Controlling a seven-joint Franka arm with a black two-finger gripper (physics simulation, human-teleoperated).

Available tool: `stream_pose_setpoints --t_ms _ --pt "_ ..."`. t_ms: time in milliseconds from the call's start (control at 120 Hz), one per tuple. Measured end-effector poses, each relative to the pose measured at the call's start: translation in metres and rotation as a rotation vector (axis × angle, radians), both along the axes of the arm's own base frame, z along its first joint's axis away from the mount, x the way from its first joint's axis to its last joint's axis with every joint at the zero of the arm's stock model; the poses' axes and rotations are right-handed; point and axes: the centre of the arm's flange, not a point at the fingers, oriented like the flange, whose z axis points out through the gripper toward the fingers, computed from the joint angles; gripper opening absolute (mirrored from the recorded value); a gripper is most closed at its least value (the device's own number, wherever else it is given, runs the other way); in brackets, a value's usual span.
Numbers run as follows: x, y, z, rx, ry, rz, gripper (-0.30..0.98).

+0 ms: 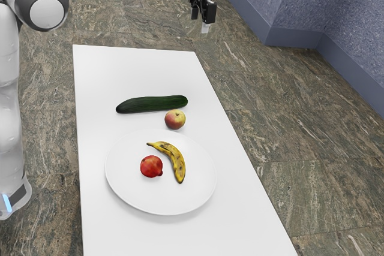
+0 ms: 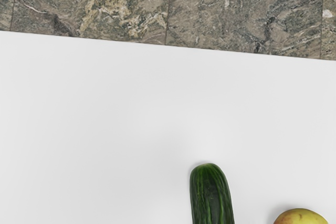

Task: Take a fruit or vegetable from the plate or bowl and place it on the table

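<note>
Hand [image 1: 205, 22]: raised above and well apart from the produce. Whether it is open or closed cannot be determined. No grip on any item is observed.

Nearest the hand, on the surface [image 2: 105, 108]: a cucumber [image 2: 211, 195], one end directed toward the hand, with an apple [image 1: 175, 119] just beside it. Both rest off the plate.

Farther from the hand, past the apple: the plate [image 1: 129, 193], bearing a banana [image 1: 177, 160] and a red fruit [image 1: 151, 166]. The task's item is judged to be one of these two; which one is not established.

Handling, banana: probably light, fairly firm, with a skin that may bruise under hard pressure. Recommended hold is across the middle of the curve, squarely to its length, with modest force.

Handling, red fruit: probably heavier for its size, stiff and smooth, liable to roll or slip if taken off-centre. Recommended hold is at its widest part, clear of the banana.

Orientation: the banana lies on its side, stem end nearer the cucumber, the other end pointing away from the hand. Its long axis is bowed, running obliquely over the plate, inner curve facing the red fruit. The red fruit is roundish, without a marked long axis; its small crown points toward the banana's far end.
</note>
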Motion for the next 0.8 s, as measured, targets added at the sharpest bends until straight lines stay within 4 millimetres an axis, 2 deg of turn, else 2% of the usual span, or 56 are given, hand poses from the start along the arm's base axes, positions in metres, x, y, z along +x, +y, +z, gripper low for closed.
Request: stream_pose_setpoints --t_ms 117,150,175,200,217,250,275,350,383,425,492,542,583,633,675,700,750,800 --pt "-0.001 -0.001 0.004 0.006 -0.006 -0.003 0.69" --pt "-0.008 -0.005 0.029 0.016 -0.052 -0.01 0.69" --pt "-0.021 -0.011 0.073 0.028 -0.14 -0.018 0.69" --pt "-0.034 -0.017 0.105 0.032 -0.205 -0.027 0.69" --pt "-0.04 -0.02 0.119 0.029 -0.235 -0.033 0.69" --pt "-0.042 -0.023 0.126 0.015 -0.255 -0.04 0.69" --pt "-0.035 -0.022 0.118 0.0 -0.241 -0.043 0.69" --pt "-0.003 -0.02 0.056 -0.057 -0.123 -0.057 0.69" --pt "0.007 -0.035 0.038 -0.073 -0.086 -0.088 0.69" --pt "0.019 -0.066 0.021 -0.089 -0.05 -0.149 0.69" --pt "0.03 -0.119 0.003 -0.104 -0.01 -0.248 0.68" --pt "0.032 -0.142 -0.002 -0.109 0.002 -0.291 0.68" --pt "0.031 -0.147 0.0 -0.111 0.0 -0.304 0.68" --pt "0.03 -0.144 -0.002 -0.112 0.011 -0.302 0.68" --pt "0.036 -0.136 -0.019 -0.114 0.051 -0.277 0.68" --pt "0.039 -0.139 -0.03 -0.098 0.08 -0.268 0.69" --pt "0.044 -0.174 -0.046 -0.085 0.128 -0.3 0.69" --pt "0.034 -0.225 -0.08 -0.09 0.201 -0.352 0.69"
